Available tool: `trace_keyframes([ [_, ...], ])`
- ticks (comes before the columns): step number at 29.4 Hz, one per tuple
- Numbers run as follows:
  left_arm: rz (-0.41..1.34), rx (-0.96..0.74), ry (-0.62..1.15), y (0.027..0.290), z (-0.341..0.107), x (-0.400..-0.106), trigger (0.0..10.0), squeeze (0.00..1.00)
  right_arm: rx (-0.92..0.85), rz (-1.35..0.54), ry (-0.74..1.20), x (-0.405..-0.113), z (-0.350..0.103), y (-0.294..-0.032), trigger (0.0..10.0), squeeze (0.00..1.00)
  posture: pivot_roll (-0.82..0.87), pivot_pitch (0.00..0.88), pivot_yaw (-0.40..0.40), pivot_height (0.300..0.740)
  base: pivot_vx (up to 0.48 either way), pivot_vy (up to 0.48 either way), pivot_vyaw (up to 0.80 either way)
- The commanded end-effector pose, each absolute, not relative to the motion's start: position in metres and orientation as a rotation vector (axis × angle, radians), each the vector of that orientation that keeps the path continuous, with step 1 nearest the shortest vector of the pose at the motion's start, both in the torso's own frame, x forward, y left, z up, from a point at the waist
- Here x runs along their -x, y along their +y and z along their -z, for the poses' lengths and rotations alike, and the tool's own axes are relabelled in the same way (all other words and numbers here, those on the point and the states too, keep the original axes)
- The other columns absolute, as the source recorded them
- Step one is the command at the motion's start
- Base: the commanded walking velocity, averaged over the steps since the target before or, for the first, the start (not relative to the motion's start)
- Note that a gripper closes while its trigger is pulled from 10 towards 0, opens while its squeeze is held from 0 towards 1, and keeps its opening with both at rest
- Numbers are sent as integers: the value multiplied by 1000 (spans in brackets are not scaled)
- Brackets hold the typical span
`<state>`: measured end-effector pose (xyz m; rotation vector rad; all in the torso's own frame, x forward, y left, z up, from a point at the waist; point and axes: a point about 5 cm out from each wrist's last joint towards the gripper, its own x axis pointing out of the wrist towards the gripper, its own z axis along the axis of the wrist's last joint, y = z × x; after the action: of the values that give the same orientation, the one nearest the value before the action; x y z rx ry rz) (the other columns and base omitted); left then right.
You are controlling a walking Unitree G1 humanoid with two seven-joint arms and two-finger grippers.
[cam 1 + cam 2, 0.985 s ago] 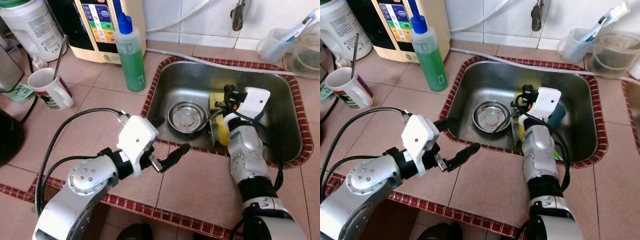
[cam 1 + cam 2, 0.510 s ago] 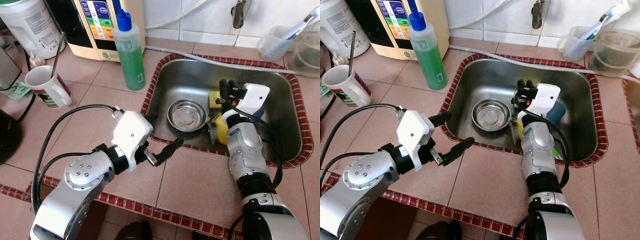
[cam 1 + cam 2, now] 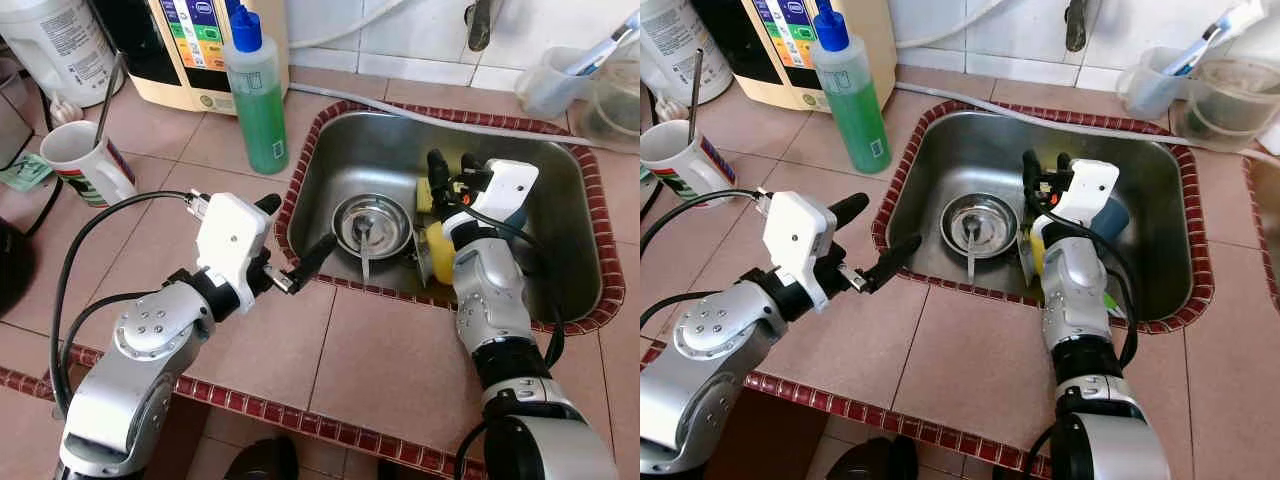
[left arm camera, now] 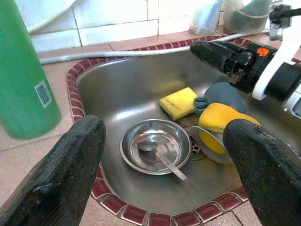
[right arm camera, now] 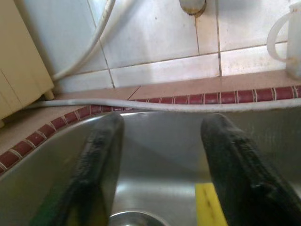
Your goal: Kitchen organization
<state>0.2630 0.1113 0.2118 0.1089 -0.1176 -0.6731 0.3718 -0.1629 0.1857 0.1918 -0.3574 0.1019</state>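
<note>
legible text: none | green bottle: small white label, print too small to read | cream appliance: coloured button panel, characters unreadable | white tub: label lines blurred | mug: pattern, no readable words

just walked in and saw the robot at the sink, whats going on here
The robot stands at a kitchen sink holding nothing. Its left pincer is open over the sink's near-left rim, aimed at a steel bowl with a spoon lying in it. Its right pincer is open above the basin, over a yellow sponge and a yellow cup lying on its side. A green soap bottle stands on the counter left of the sink.
</note>
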Motion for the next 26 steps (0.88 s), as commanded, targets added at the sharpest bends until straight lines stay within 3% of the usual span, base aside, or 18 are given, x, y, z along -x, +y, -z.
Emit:
trace_keyframes([
  [1, 626, -101, -124, 116, -212, -268, 10000, 0, -173, -111, -388, -368, -190, -164, 10000, 1000, 127, 181, 21, 731, 0, 0, 0],
  [13, 421, -125, -143, 123, -206, -295, 10000, 0, -128, -54, -388, -349, -177, -177, 10000, 1000, 88, 57, -17, 731, 0, 0, 0],
  [15, 404, -118, -129, 123, -199, -301, 10000, 0, -127, -47, -386, -345, -176, -175, 10000, 1000, 66, 3, -18, 731, 0, 0, 0],
  [26, 398, -4, -141, 123, -190, -322, 10000, 0, -137, -82, -377, -332, -170, -153, 10000, 1000, 33, 0, -30, 731, 0, 0, 0],
])
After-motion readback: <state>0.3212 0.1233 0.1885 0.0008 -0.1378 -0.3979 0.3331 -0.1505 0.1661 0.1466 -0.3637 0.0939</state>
